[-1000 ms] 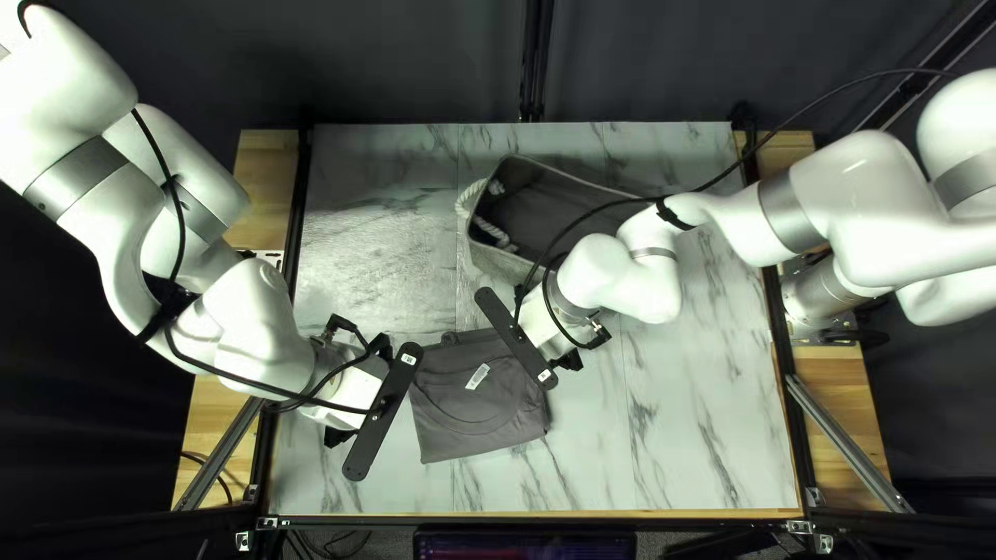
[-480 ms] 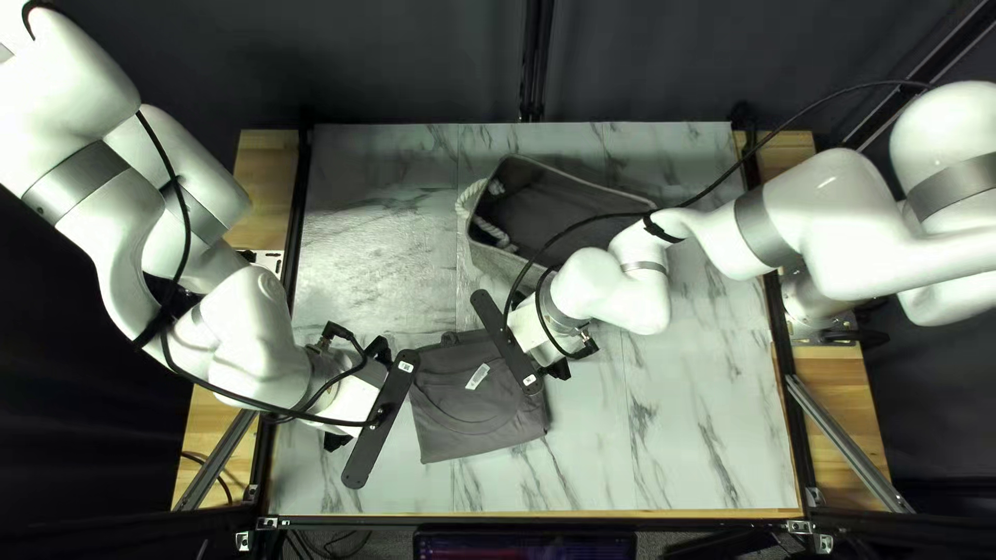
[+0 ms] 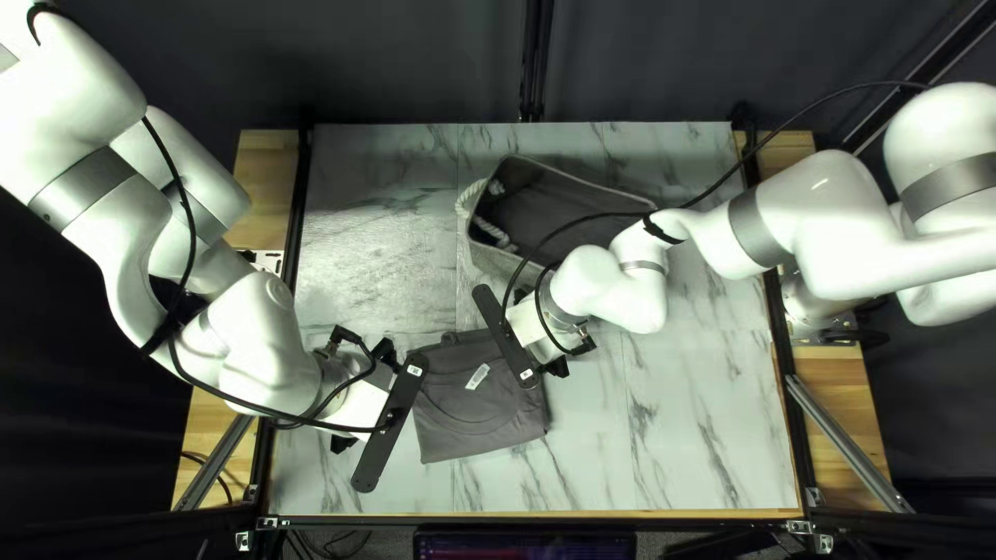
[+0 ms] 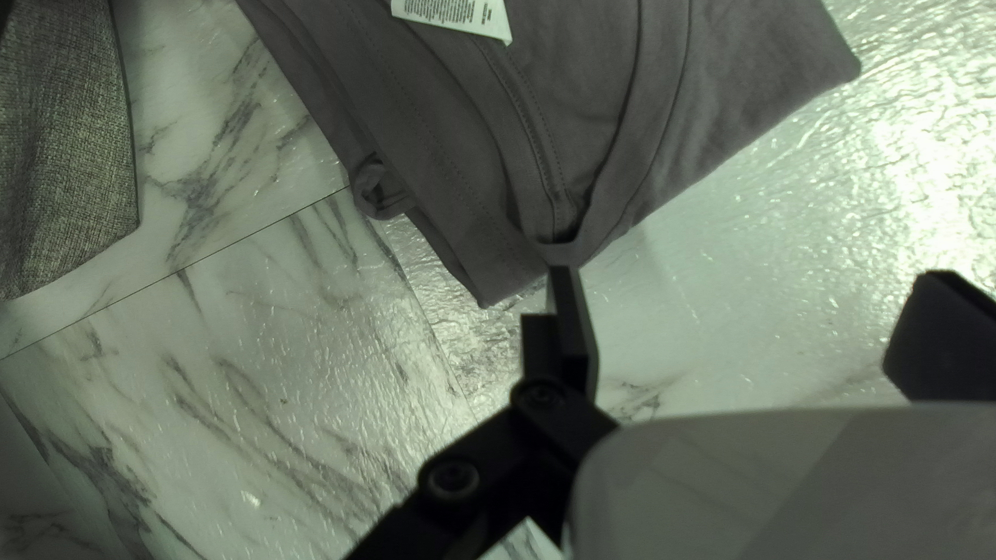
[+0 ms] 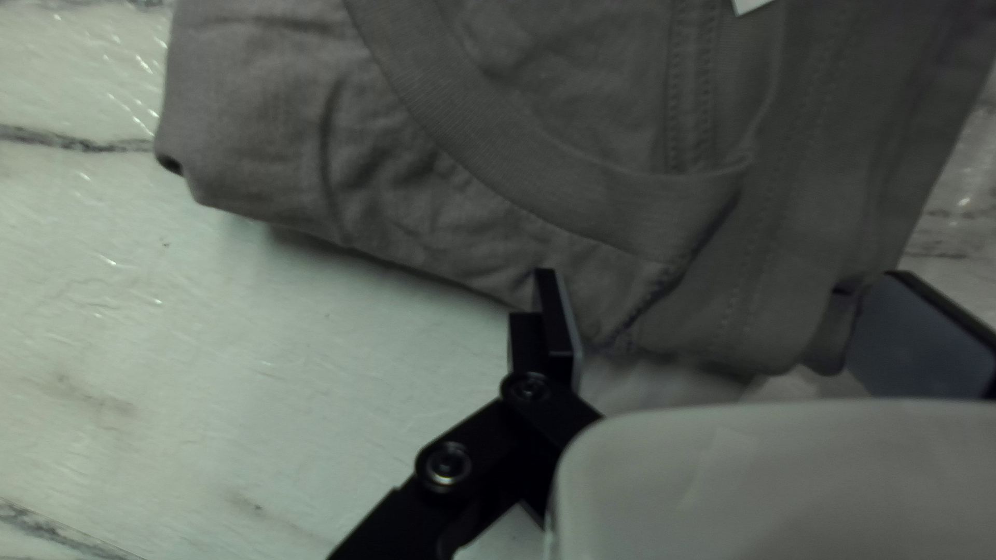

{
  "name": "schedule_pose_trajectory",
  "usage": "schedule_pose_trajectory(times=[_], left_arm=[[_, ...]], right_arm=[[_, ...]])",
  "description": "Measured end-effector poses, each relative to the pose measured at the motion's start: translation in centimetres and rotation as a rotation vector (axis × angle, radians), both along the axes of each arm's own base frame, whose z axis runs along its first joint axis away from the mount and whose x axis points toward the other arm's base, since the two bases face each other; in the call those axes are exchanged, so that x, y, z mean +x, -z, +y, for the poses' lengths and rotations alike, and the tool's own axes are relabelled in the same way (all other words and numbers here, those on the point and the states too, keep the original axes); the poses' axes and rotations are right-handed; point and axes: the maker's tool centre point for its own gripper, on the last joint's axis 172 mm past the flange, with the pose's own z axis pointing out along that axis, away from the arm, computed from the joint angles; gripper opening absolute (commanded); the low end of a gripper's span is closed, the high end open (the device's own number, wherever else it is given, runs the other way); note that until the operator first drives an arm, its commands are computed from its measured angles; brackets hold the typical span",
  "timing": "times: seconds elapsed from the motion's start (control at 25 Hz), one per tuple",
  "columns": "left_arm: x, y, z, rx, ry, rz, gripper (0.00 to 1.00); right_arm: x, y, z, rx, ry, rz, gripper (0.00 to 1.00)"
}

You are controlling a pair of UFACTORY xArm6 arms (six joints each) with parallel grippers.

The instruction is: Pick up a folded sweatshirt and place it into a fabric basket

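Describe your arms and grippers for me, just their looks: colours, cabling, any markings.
My left arm and right arm are smooth, rounded and white, with grey bands and black cables outside. Each wrist carries a long black bar with a small white label. The left gripper and right gripper each have two flat fingers on black, bolted links.

The top left view slants down; both wrist views (far closer) face the same sweatshirt.
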Motion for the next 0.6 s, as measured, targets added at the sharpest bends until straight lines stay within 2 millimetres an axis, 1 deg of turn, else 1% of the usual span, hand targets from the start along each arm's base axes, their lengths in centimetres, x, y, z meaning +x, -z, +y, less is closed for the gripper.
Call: schedule_pose_trajectory(times=[0.04, 0.08, 0.12, 0.16, 0.2, 0.44, 0.6], left_arm=[[-0.01, -0.01, -0.01, 0.001, -0.001, -0.001, 1.0], [-0.01, -0.02, -0.01, 0.002, -0.001, -0.002, 1.0], [0.0, 0.01, -0.01, 0.004, -0.002, -0.003, 1.0], [0.01, 0.03, 0.0, 0.005, -0.003, -0.004, 1.0], [0.02, 0.05, 0.0, 0.005, -0.004, -0.006, 1.0], [-0.07, -0.01, -0.01, 0.011, -0.011, -0.015, 1.0], [-0.46, -0.07, 0.03, 0.017, -0.017, -0.025, 1.0]], right_arm=[[-0.01, 0.04, 0.02, 0.001, 0.0, 0.002, 0.99], [-0.03, 0.07, 0.04, 0.002, -0.001, 0.004, 0.84], [-0.08, 0.1, 0.06, 0.002, -0.002, 0.007, 0.32], [-0.13, 0.12, 0.07, 0.003, -0.004, 0.009, 0.07], [-0.18, 0.12, 0.1, 0.003, -0.005, 0.011, 0.01], [-0.02, 0.01, 0.58, 0.005, -0.017, 0.02, 0.0], [-0.03, -0.67, 0.9, 0.0, -0.025, 0.021, 0.0]])
